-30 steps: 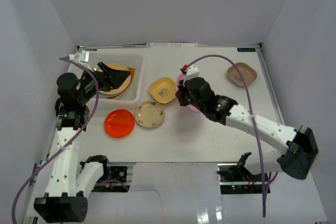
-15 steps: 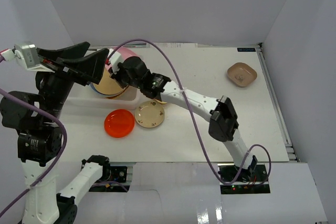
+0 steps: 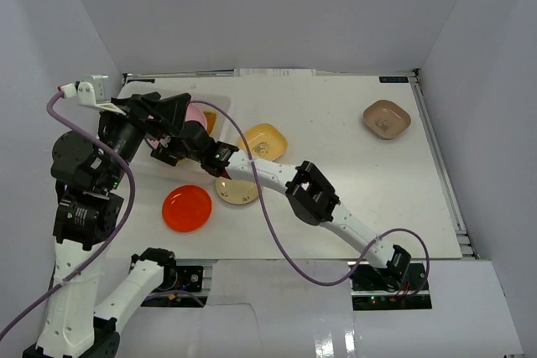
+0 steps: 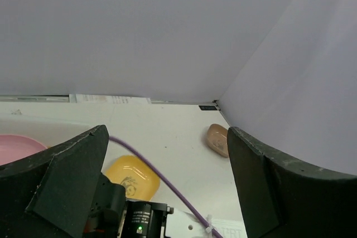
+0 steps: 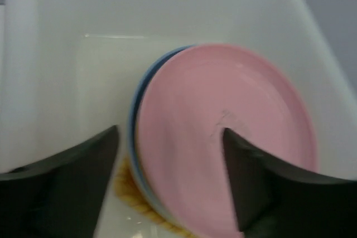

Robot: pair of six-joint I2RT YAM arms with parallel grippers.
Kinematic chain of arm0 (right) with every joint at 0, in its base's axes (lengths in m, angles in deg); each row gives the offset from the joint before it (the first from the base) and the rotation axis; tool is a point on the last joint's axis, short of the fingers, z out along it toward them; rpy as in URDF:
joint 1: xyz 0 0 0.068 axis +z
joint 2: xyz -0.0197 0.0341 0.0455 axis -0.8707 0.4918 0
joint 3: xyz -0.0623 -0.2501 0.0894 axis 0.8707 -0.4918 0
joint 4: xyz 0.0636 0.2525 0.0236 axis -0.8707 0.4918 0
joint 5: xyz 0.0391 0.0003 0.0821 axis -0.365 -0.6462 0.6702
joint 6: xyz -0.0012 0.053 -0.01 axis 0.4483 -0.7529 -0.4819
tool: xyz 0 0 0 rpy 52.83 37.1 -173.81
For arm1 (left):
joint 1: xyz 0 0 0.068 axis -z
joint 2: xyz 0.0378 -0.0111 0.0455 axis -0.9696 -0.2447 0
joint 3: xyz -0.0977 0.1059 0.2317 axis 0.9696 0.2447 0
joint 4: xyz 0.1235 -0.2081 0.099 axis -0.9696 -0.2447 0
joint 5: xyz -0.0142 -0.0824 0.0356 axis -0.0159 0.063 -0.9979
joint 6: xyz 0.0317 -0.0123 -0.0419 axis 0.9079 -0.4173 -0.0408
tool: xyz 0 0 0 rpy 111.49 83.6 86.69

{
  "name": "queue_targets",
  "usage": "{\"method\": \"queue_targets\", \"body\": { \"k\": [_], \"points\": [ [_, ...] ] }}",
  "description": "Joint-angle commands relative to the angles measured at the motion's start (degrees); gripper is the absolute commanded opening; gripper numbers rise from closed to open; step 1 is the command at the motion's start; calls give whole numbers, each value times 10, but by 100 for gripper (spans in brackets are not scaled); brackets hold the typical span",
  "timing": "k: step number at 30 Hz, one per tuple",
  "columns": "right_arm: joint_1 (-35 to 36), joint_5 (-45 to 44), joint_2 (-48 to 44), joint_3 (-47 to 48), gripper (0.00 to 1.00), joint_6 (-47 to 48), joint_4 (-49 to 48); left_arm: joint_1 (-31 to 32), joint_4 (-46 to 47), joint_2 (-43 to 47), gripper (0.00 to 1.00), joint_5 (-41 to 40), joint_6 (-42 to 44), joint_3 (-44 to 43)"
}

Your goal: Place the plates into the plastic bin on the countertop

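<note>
Pink round plastic plate [image 5: 223, 137] leaned against a blue round plate [image 5: 133, 121] inside the white translucent plastic bin [image 5: 167, 4] at the counter's [image 3: 336, 115] far-left corner, so the right gripper [image 5: 170, 137], jaws parted and empty above it, needed a straight vertical lift, while the left gripper [image 4: 167, 132] hung wide open, empty.

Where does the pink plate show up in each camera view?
Top external: pink plate upper left, partly hidden.
Left wrist: pink plate at the lower left edge.
Right wrist: pink plate centre, large.
Shared landmark: the plastic bin holding it.
</note>
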Motion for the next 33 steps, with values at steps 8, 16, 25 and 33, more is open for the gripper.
{"method": "queue_targets", "body": {
  "k": [8,16,25,33],
  "points": [
    [4,15,-256,-221,93,-99,-176,4,-36,32,98,-106,-10,43],
    [1,-101,-550,-623,56,-232,-253,4,-83,41,98,-86,-47,152],
    [-135,-188,-760,-898,13,-467,-115,5,-62,-72,70,68,-59,215],
    [-382,-151,-899,-1010,52,-453,-7,153,-25,-198,58,2,-56,170]
  ]
}}
